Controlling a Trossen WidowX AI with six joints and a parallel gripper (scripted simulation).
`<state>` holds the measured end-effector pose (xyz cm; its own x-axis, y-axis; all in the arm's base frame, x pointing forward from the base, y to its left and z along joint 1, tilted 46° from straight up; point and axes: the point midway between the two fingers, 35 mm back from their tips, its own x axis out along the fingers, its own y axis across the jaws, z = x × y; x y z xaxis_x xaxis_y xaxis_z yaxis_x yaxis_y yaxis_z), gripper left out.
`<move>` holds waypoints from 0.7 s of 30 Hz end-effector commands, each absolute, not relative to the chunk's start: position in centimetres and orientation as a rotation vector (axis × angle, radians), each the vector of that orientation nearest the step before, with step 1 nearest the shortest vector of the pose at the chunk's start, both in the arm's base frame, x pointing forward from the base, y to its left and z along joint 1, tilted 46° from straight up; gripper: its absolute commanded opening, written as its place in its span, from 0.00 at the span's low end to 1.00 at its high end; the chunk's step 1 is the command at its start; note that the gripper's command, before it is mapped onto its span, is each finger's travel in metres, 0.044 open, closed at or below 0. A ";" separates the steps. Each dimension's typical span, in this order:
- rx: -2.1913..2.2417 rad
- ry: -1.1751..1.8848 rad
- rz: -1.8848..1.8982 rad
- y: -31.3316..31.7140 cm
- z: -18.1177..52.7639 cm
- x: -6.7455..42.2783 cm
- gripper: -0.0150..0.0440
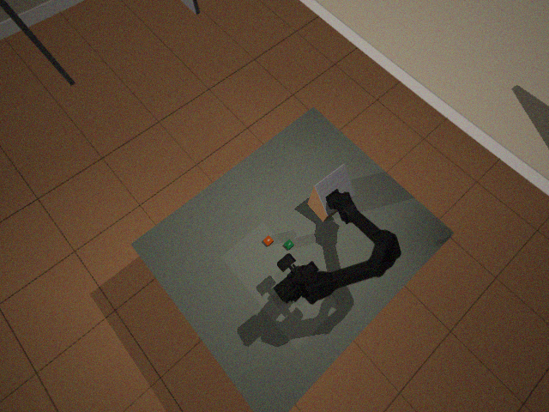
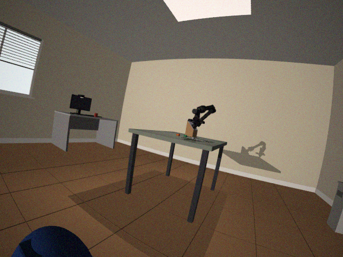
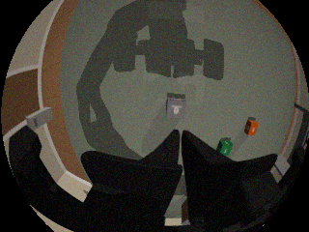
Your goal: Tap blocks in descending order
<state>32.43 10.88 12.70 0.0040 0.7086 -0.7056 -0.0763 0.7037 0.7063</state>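
Observation:
A grey block (image 3: 176, 107) with a pale digit, too blurred to read, lies just beyond the fingertips in the wrist view. In the top view the arm hides it. A green block (image 1: 288, 245) (image 2: 185, 135) (image 3: 224, 146) lies to the right of the tips in the wrist view. An orange block (image 1: 268, 240) (image 2: 178, 134) (image 3: 251, 128) lies farther right. Their digits are too small to read surely. My gripper (image 3: 180, 134) is shut with its tips together and nothing between them. It hangs above the table, apart from the blocks.
The table (image 1: 199, 230) (image 2: 149, 133) carries an orange and grey wedge-shaped stand (image 1: 316, 204) (image 2: 190, 129), with the arm's base at it. The arm's shadow falls on the table top near the grey block. A desk (image 2: 60, 124) with a monitor (image 2: 80, 103) stands apart at the left.

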 end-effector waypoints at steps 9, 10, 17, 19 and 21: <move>0.540 1.452 0.663 3.1 6.8 28.6 0.29; 0.541 1.453 0.665 2.2 5.8 27.7 0.29; 0.549 1.451 0.676 0.4 3.6 25.2 0.29; 0.548 1.451 0.675 0.6 3.4 25.3 0.29; 0.547 1.451 0.672 2.0 1.8 25.5 0.29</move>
